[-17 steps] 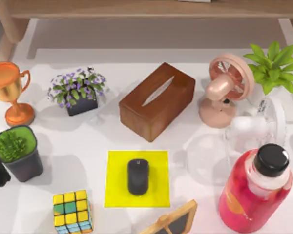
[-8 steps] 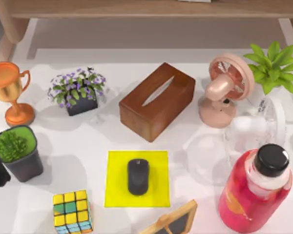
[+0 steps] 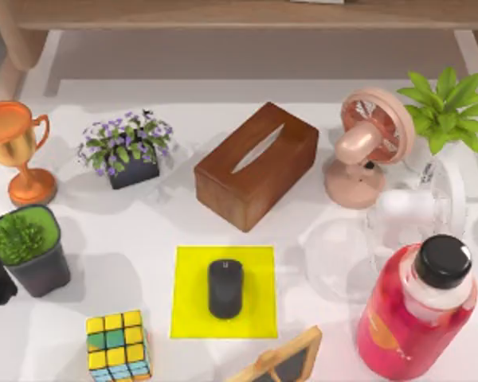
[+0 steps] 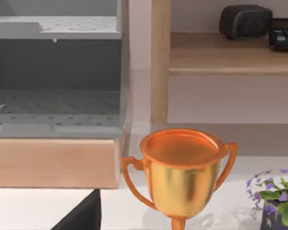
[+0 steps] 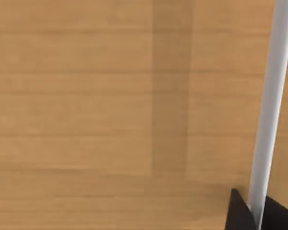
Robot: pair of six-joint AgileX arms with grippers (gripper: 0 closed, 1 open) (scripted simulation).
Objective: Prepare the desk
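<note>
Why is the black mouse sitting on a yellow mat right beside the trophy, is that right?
Not quite: the mouse does sit on the yellow mat, but mid-desk, in front of the tissue box. The trophy stands far off at the left edge, as the top view shows.

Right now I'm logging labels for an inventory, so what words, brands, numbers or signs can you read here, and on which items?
No text can be read anywhere.
Red bottle: an orange patch, possibly a label, with no legible lettering.
Dark device on the wooden shelf: light key-like marks, too small to read.
Mouse, tissue box, trophy: no markings visible.
</note>
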